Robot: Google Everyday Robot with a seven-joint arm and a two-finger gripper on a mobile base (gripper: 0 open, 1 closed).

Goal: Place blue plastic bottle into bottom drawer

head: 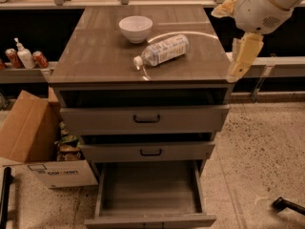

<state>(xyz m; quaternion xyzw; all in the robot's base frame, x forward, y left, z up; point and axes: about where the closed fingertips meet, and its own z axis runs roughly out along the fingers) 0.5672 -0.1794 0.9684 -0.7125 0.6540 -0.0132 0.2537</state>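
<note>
the grey cabinet (95, 56) is the landmark. its bottom drawer (150, 190) stands pulled out at the cabinet's foot, bare grey floor showing. the two upper drawers (143, 119) also jut slightly from the cabinet's front, so a bottle lowered close along that face could catch on their lips. the gripper (243, 56) hangs just off the cabinet's right edge, well above its top and holding nothing; whether it is spread or closed i cannot tell. the white bowl (136, 27) sits toward the back of the cabinet top, and a wide reach from the right could knock it. the blue plastic bottle (164, 51) lies on its side mid-top, cap toward the cabinet's front-left. being round, it would likely roll off the front edge if nudged before a firm grasp.
</note>
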